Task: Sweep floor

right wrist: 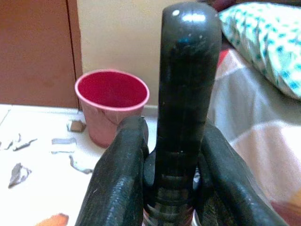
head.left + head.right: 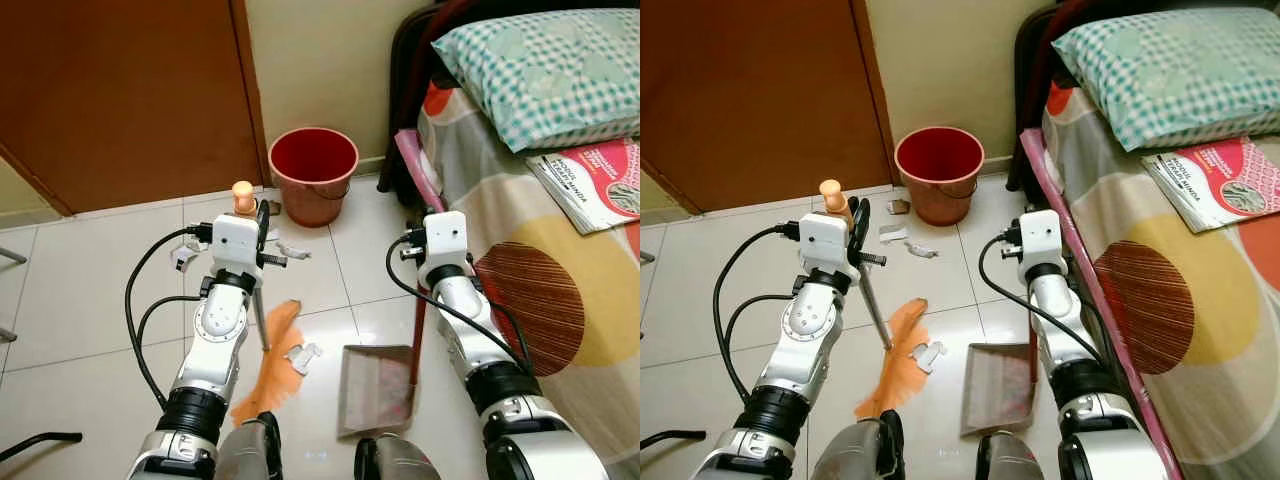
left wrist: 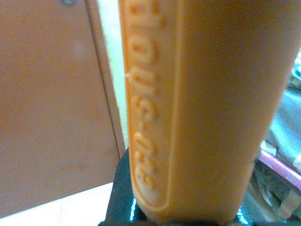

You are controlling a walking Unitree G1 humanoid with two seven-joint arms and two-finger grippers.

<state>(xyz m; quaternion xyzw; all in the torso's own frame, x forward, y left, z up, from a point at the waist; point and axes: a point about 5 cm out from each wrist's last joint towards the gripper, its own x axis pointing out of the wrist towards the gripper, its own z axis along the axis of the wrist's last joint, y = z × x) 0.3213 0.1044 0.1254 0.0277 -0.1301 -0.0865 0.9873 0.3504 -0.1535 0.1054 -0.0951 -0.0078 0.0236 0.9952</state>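
Note:
My left gripper is shut on the broom's orange handle top, which looms close up in the left wrist view. The broom's thin shaft slants down to orange bristles spread on the white tiles. A crumpled paper scrap lies between the bristles and the grey dustpan. My right gripper is shut on the dustpan's upright black handle, which stands close beside the bed edge.
A red bucket stands against the wall ahead, with more paper scraps on the floor in front of it. A brown door is at the left. The bed with pillow and magazine borders the right.

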